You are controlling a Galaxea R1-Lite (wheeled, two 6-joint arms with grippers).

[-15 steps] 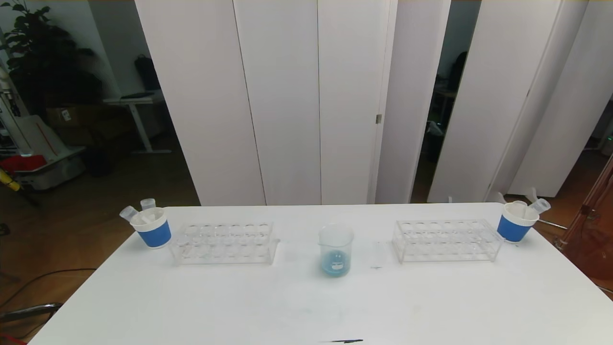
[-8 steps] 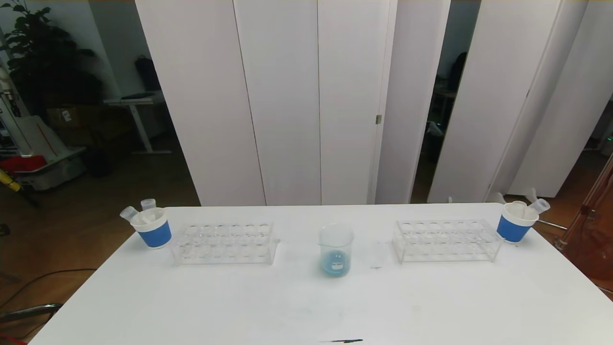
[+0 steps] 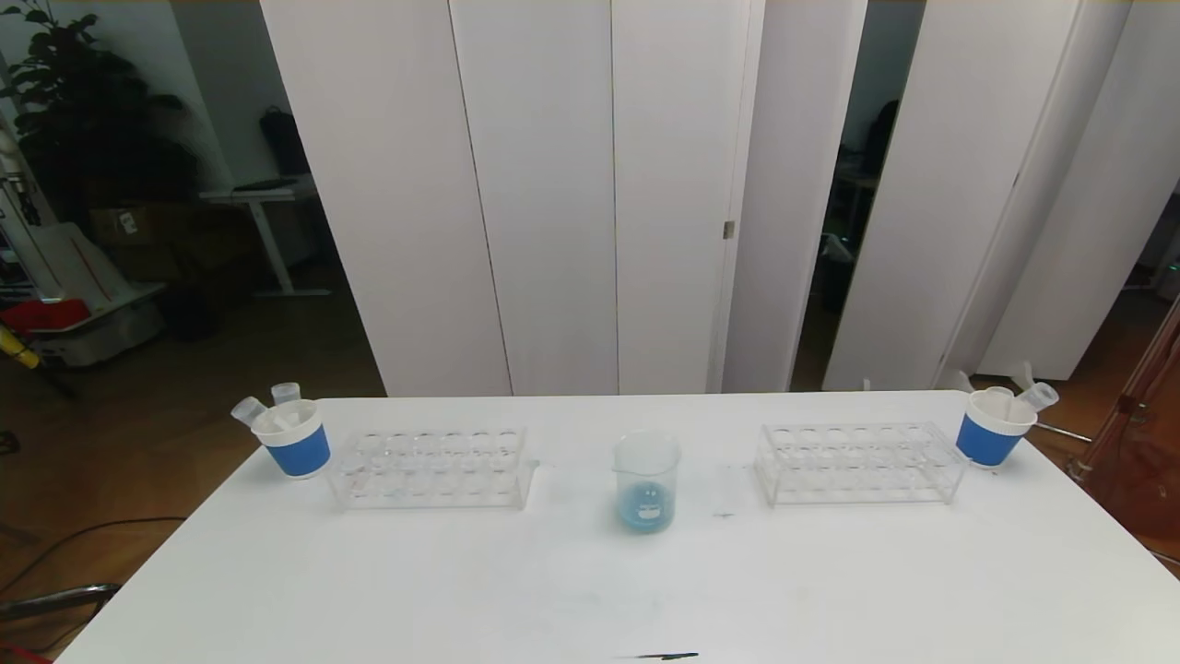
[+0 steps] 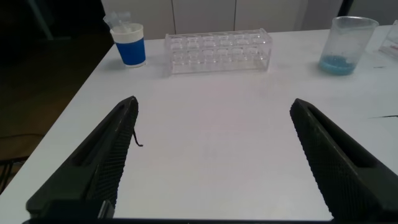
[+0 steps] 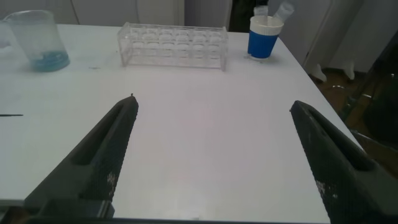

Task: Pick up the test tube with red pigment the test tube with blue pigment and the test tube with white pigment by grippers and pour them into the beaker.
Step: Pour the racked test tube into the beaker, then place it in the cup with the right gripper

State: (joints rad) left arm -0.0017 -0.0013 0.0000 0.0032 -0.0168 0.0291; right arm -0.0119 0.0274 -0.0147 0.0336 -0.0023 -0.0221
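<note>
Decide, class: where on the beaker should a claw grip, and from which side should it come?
Grip the beaker around its straight clear wall, above the blue liquid and below the flared rim, coming in level from the near side. It stands upright between the two racks, so the near approach looks least obstructed. Both claws are open.

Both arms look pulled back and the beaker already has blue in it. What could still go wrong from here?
1. The tubes in the left cup and right cup lean over the rims; a nudge could tip a cup.
2. Each cup stands near a table corner and could be knocked off.
3. The beaker is clear and light-looking between two clear racks; a passing left gripper or right gripper, both open, might spill it.
</note>
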